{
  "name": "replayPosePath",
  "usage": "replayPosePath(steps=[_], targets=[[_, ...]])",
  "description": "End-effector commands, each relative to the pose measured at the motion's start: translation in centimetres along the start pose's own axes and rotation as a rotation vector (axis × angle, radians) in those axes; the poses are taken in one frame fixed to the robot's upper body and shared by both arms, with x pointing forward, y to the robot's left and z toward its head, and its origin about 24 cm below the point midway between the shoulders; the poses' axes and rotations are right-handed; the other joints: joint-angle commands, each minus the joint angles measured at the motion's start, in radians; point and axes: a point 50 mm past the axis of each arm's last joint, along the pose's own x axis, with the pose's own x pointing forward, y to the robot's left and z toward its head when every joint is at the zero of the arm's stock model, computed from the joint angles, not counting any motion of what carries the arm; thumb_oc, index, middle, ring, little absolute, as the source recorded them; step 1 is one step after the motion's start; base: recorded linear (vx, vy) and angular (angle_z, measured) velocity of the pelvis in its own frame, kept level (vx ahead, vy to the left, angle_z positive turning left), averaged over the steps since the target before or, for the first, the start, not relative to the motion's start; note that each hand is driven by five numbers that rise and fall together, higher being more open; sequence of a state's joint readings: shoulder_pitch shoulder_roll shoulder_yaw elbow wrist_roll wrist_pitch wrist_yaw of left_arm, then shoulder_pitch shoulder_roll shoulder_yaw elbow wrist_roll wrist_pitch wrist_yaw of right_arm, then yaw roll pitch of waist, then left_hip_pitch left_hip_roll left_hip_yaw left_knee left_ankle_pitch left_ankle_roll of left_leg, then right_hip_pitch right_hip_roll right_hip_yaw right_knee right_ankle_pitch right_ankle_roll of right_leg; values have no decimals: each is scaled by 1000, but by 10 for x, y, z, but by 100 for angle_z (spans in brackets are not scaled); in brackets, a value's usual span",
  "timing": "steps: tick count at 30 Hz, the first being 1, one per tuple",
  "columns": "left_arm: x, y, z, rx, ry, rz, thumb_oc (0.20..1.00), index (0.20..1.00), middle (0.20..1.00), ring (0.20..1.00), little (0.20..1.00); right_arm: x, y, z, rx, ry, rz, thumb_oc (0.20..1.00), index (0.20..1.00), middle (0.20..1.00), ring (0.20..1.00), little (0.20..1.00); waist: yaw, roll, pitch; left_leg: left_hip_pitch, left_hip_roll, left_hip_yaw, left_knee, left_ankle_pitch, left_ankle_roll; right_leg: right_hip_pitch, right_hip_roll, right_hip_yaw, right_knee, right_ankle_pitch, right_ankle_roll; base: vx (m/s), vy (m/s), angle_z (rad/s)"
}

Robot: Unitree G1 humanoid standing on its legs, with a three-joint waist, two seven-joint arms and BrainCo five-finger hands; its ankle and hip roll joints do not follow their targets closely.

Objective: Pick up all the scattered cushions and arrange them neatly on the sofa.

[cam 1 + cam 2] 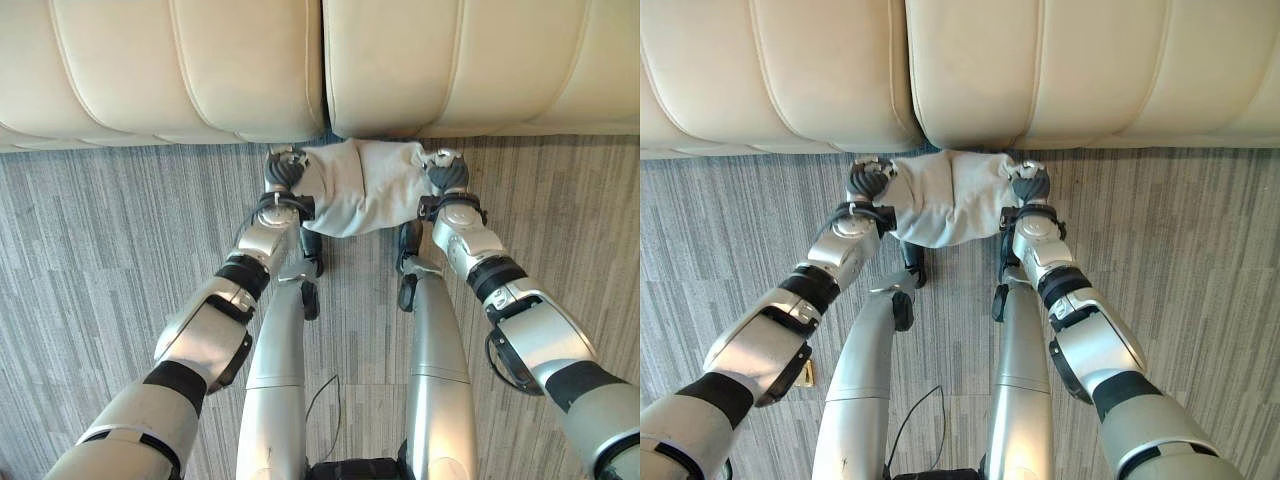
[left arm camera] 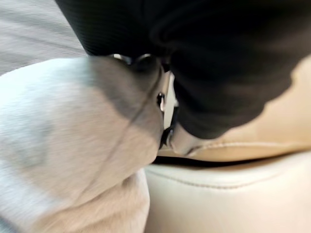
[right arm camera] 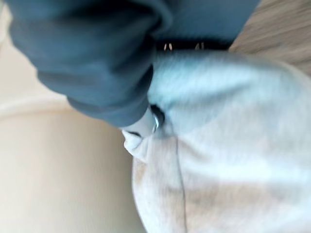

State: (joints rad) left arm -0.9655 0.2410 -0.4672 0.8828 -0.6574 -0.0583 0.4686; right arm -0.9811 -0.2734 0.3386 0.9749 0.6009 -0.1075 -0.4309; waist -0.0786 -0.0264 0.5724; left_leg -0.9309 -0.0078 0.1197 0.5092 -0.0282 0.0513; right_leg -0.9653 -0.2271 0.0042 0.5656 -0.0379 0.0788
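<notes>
The cream sofa spans the far side of the scene, its two seat sections meeting at a seam near centre, with no cushion seen on the part in view. Grey striped carpet covers the floor on the near side of it.

One pale grey cushion is held between the two hands just in front of the sofa's front edge, below the seam; whether it is clear of the carpet cannot be told. The left hand is at its left end and the right hand at its right end, both pushed into the fabric. The dark covers hide the fingers in the wrist views, so how they are set cannot be told.

Judgement: this cushion is gripped but not yet placed; lifting it onto the seat remains.
</notes>
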Motion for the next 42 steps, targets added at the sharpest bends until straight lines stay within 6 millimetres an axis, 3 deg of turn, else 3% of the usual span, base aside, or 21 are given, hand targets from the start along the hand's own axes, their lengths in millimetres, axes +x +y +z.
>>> replayPosePath(steps=[1,2,5,7,8,12,16,17,21,23,26,32,38,40,42], targets=[[-29,-61,10,-206,-91,-252,200,200,200,200,200,-22,41,7,186,-85,180,200,200,200,200,200,26,18,-82,134,9,-63,-104,-34,-45,183,16,-34,-93,-72,1,23,16,-14],[-30,-61,8,-205,-87,-252,200,200,200,200,200,-22,41,6,186,-82,179,200,200,200,200,200,26,18,-80,145,9,-63,-113,-30,-45,196,16,-36,-104,-67,1,51,4,-15],[-39,-38,-15,-223,-58,-218,200,200,200,200,200,-38,28,-29,149,-23,186,200,200,200,200,200,31,12,-116,287,14,-68,-252,14,-55,348,24,-68,-259,-11,17,61,-13,-7],[-44,-32,-22,-224,-50,-216,200,200,200,200,200,-44,25,-37,119,-13,192,200,200,200,200,200,32,9,-127,322,15,-67,-281,22,-57,388,26,-76,-292,0,20,67,-10,-2],[-54,-18,-40,-244,-11,-189,200,200,200,200,200,-55,16,-54,77,15,201,200,200,200,200,200,38,2,-153,394,21,-60,-338,37,-62,462,26,-91,-358,25,30,92,1,1],[-78,8,-71,-265,52,-143,200,200,200,200,200,-81,0,-83,9,64,217,200,200,200,200,200,47,-7,-205,531,26,-44,-432,55,-62,606,19,-110,-469,67,46,101,17,-3],[-103,33,-90,-250,88,-118,200,200,200,200,200,-104,-22,-98,-16,81,220,200,200,200,200,200,55,-10,-262,653,30,-31,-518,67,-61,722,14,-132,-567,104,64,99,38,-8],[-103,33,-90,-250,89,-118,200,200,200,200,200,-105,-22,-98,-16,83,220,200,200,200,200,200,55,-11,-261,657,30,-31,-522,68,-61,727,15,-132,-571,105,64,60,43,6],[-124,67,-89,-101,38,-95,200,200,200,200,200,-124,-65,-93,-89,14,148,200,200,200,200,200,57,-10,-321,769,26,-18,-596,75,-61,832,19,-156,-640,120,80,76,58,0],[-127,74,-85,-80,12,-81,200,200,200,200,200,-128,-70,-89,-86,-7,135,200,200,200,200,200,56,-9,-334,784,25,-15,-596,71,-62,848,19,-160,-646,119,81,44,31,-3],[-139,93,-74,-46,-47,-52,200,200,200,200,200,-140,-83,-67,-103,-116,128,200,200,200,200,200,51,-5,-370,828,26,-10,-596,57,-58,891,15,-162,-638,99,84,47,27,0],[-149,96,-70,-59,-53,-70,200,200,200,200,200,-150,-83,-59,-101,-153,165,200,200,200,200,200,52,-12,-389,866,21,-10,-596,38,-47,922,11,-156,-631,78,92,19,37,-2],[-148,90,-74,-62,-40,-67,200,200,200,200,200,-151,-77,-56,-84,-169,171,200,200,200,200,200,45,-21,-382,859,-6,-14,-563,1,-14,900,-16,-135,-556,82,108,7,130,0],[-147,92,-75,-51,-37,-54,200,200,200,200,200,-150,-72,-53,-73,-180,176,200,200,200,200,200,42,-17,-364,863,-23,-7,-557,-11,7,856,-30,-121,-460,123,120,6,179,-1],[-148,93,-76,-47,-37,-47,200,200,200,200,200,-149,-70,-52,-75,-186,181,200,200,200,200,200,41,-16,-357,862,-24,2,-559,-11,9,837,-28,-109,-443,141,124,-13,128,-8]])
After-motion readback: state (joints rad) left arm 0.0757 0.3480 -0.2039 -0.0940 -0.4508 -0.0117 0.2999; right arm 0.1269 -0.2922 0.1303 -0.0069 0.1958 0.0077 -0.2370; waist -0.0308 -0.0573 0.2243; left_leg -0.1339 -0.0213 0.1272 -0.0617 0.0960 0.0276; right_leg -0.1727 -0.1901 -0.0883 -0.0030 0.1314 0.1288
